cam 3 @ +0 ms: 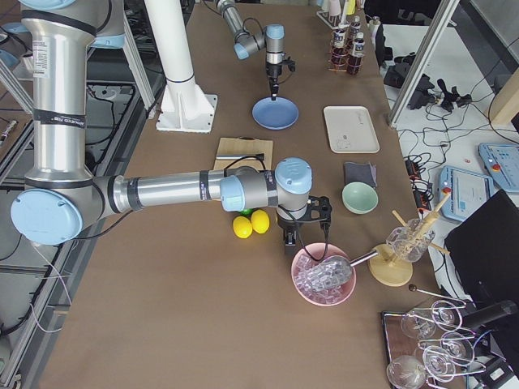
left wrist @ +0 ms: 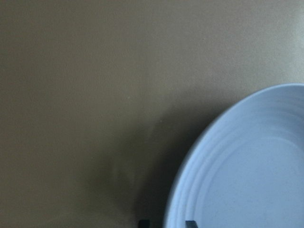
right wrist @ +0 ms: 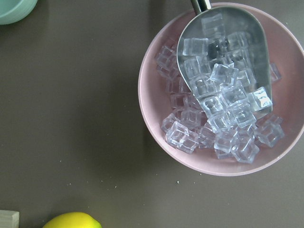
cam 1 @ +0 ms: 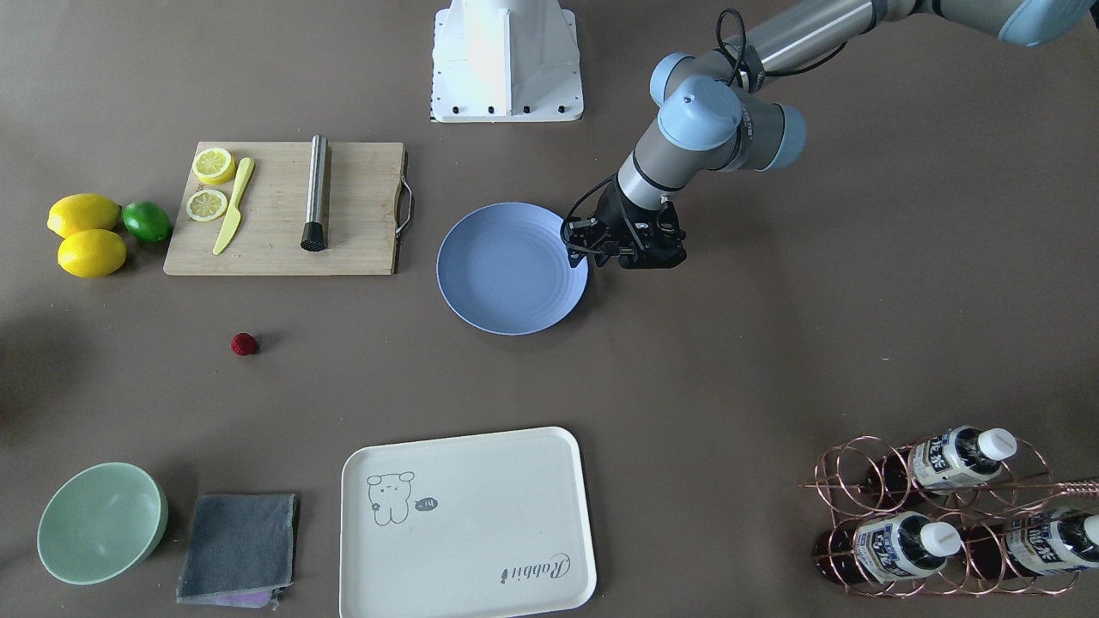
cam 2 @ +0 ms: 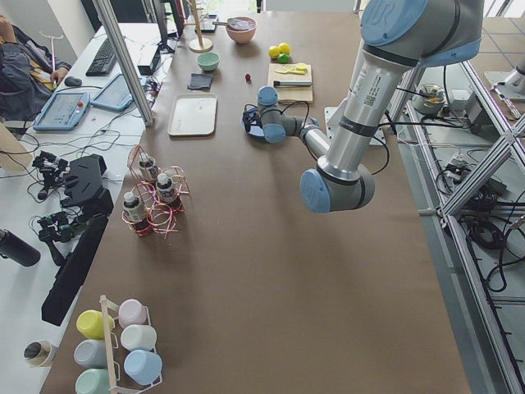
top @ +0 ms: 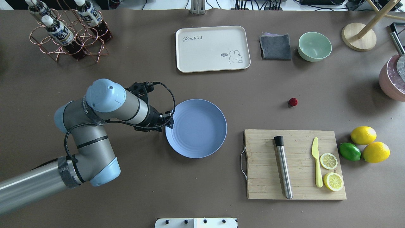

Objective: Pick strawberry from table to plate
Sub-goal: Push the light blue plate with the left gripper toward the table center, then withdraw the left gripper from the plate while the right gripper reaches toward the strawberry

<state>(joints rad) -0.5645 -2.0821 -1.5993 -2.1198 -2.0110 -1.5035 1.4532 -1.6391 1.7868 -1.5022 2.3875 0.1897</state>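
Overhead exterior view, read from the near edge of the table [top: 142, 196] to the far edge. Nearest, on the robot's right, a wooden cutting board [top: 262, 164] is seen. On it are laid a steel rod [top: 283, 169], a yellow knife [top: 317, 164] and two lemon slices [top: 328, 161]. Two whole lemons [top: 363, 135] and a lime [top: 350, 151] are grouped just beside its right end.

Further in, near the middle, the periwinkle plate [top: 199, 139] is set flat and holds nothing. The left gripper [top: 169, 122] is poised at the plate's left rim, pointed downward. In the left wrist view two dark fingertips [left wrist: 190, 223] are seen apart, with nothing held between them. Whether the rim is touched cannot be told.

Beyond the board, the strawberry [top: 293, 101] is found alone on the bare table, well apart from the plate on its left, roughly between the board and the mint-green bowl [top: 314, 46]. Along the far edge, a copper rack of bottles [top: 68, 34], a cream tray [top: 212, 47], a folded grey cloth [top: 275, 47] and the bowl are ranged from left to right.

The right gripper [cam 3: 296, 239] is shown only in the exterior right view, just beside a pink bowl [right wrist: 151, 123] of ice cubes [right wrist: 223, 109] with a metal scoop [right wrist: 249, 33]. Whether its fingers are parted or closed cannot be told.
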